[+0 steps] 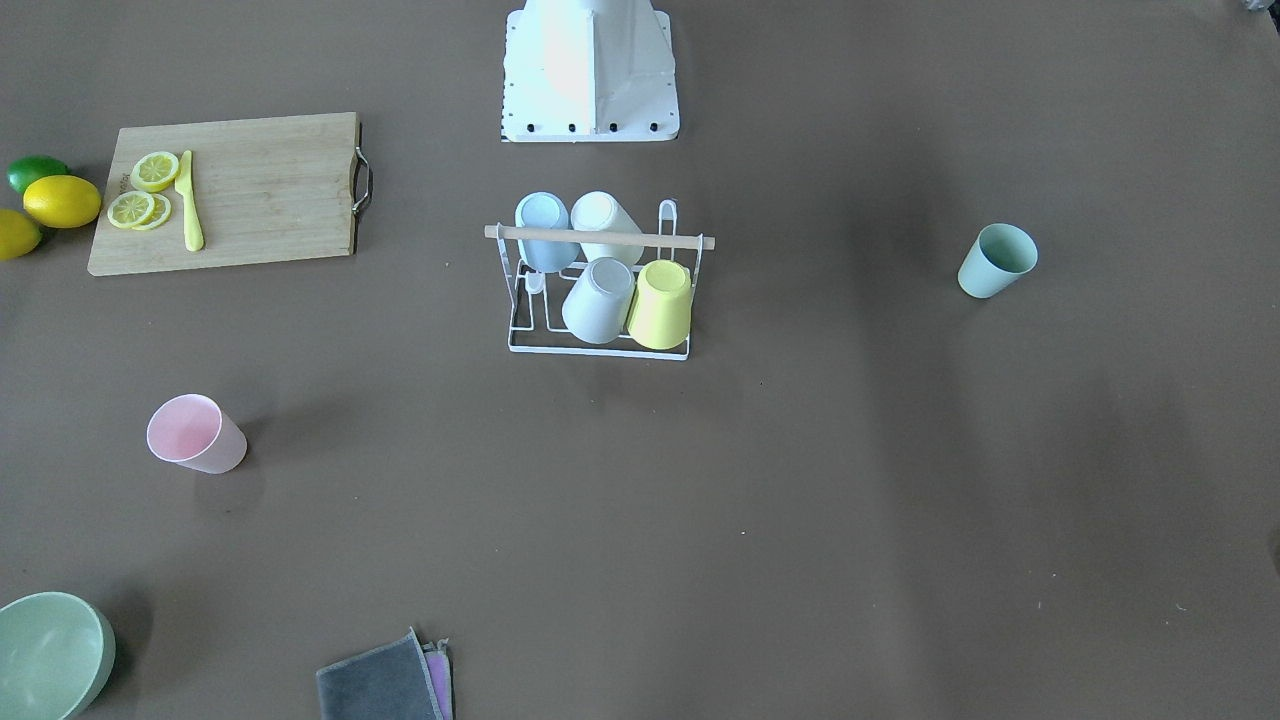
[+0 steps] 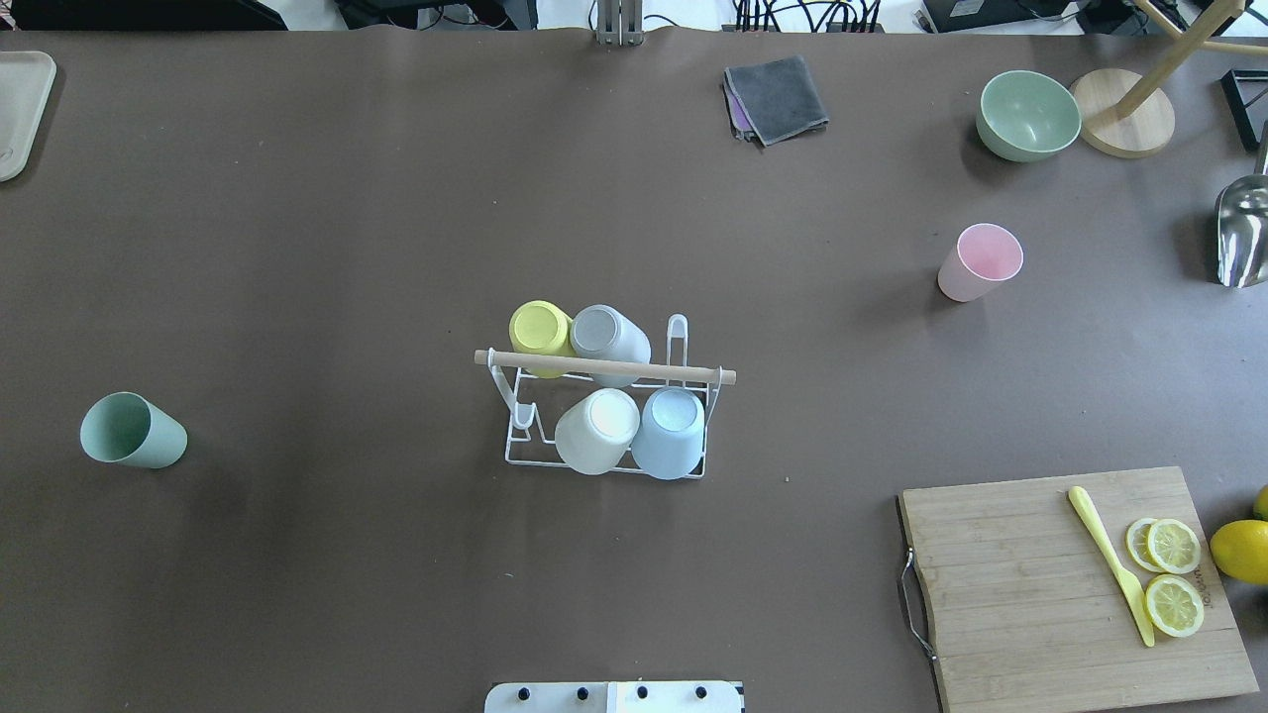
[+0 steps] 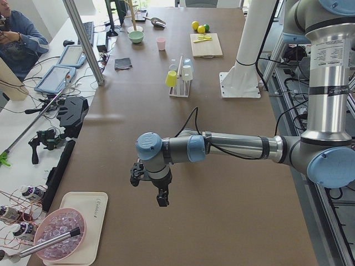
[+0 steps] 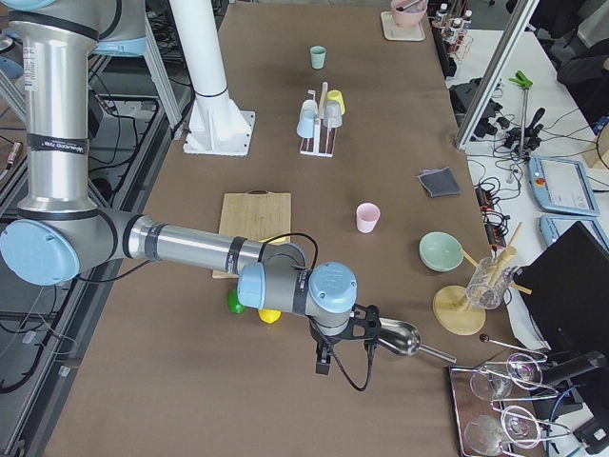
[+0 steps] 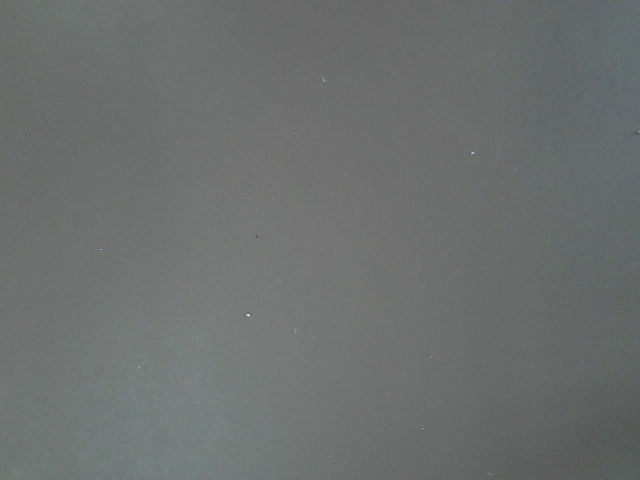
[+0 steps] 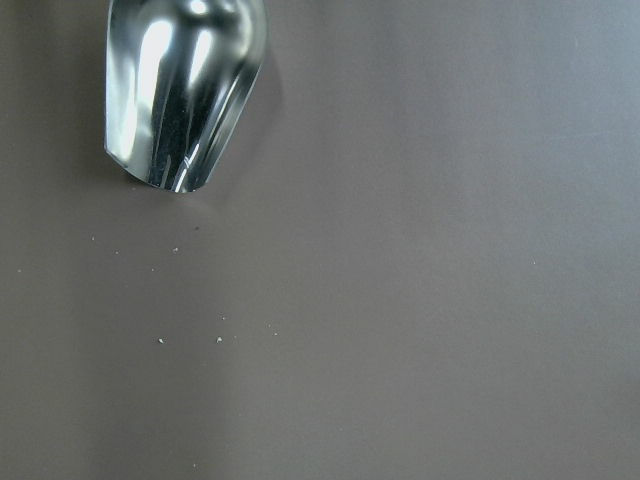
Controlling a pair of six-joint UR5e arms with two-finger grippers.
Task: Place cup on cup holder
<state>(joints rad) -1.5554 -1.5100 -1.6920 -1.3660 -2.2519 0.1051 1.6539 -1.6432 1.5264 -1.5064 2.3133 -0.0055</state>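
My left arm (image 3: 233,147) stretches out low over the desk (image 2: 297,248) at my left end. The left jaws point down above bare brown surface, and only the side view catches them, so I cannot tell whether they are released or clenched. My right arm (image 4: 190,249) reaches over my right end, and the right jaws hang just beside a shiny metal scoop (image 6: 180,90). Again I cannot tell their state. The cup holder (image 2: 606,368) stands in the middle of the desk in front of my base. It carries four upturned cups: a yellow cup (image 2: 540,332) and a grey cup (image 2: 607,337) on the far side of its wooden rod, a white cup (image 2: 597,431) and a blue cup (image 2: 670,432) on the near side. A green cup (image 2: 132,430) stands upright on the desk well apart to my left. A pink cup (image 2: 979,261) stands upright well apart to my right, on the far side. A wooden cutting board (image 2: 1040,594) with lemon slices (image 2: 1173,574) lies near my right.
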